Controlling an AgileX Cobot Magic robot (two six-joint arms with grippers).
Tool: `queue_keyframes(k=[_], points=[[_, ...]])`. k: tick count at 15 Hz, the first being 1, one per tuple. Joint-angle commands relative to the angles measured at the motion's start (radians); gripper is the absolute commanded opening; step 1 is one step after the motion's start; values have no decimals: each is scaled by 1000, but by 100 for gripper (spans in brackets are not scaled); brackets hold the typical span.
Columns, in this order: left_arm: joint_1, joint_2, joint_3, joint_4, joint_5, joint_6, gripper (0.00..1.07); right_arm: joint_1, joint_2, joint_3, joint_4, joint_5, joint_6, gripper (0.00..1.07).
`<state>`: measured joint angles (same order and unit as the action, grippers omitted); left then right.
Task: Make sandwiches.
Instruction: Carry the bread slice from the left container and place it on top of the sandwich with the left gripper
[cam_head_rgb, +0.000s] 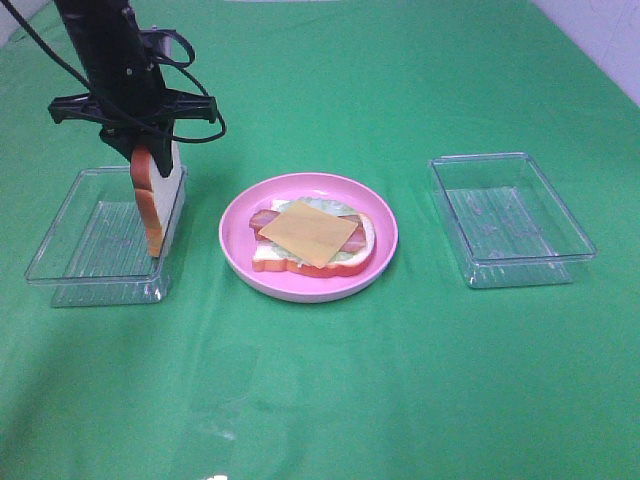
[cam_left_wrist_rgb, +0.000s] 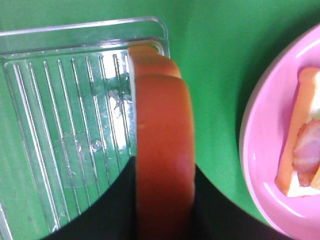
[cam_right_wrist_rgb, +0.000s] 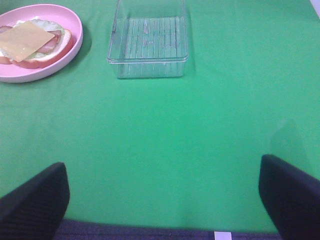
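Observation:
On the pink plate (cam_head_rgb: 233, 205) lies the open sandwich: a white bread slice (cam_head_rgb: 268, 262) with lettuce, bacon strips (cam_head_rgb: 262, 217) and a yellow cheese square (cam_head_rgb: 308, 232) on top. A second bread slice (cam_head_rgb: 157, 205) stands on edge at the right wall of the left clear tray (cam_head_rgb: 90, 225). My left gripper (cam_head_rgb: 150, 152) is shut on its upper part. In the left wrist view the orange-brown crust (cam_left_wrist_rgb: 165, 150) fills the gap between the black fingers (cam_left_wrist_rgb: 112, 205). My right gripper (cam_right_wrist_rgb: 162, 200) is open over bare green cloth, holding nothing. It is out of the exterior view.
A second clear tray (cam_head_rgb: 510, 215) sits right of the plate and holds nothing; it also shows in the right wrist view (cam_right_wrist_rgb: 147, 40). Green cloth covers the whole table. The left arm's cables hang above the left tray.

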<state>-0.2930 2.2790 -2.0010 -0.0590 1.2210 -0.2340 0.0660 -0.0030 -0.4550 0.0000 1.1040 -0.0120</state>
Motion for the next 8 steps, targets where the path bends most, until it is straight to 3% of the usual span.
queue_keyframes(k=[1, 8], points=[[-3, 4, 8, -3, 31, -6, 8, -7, -32, 0, 0, -3, -7, 98], [-3, -62, -52, -4, 98, -50, 9, -7, -32, 0, 0, -3, -7, 98]])
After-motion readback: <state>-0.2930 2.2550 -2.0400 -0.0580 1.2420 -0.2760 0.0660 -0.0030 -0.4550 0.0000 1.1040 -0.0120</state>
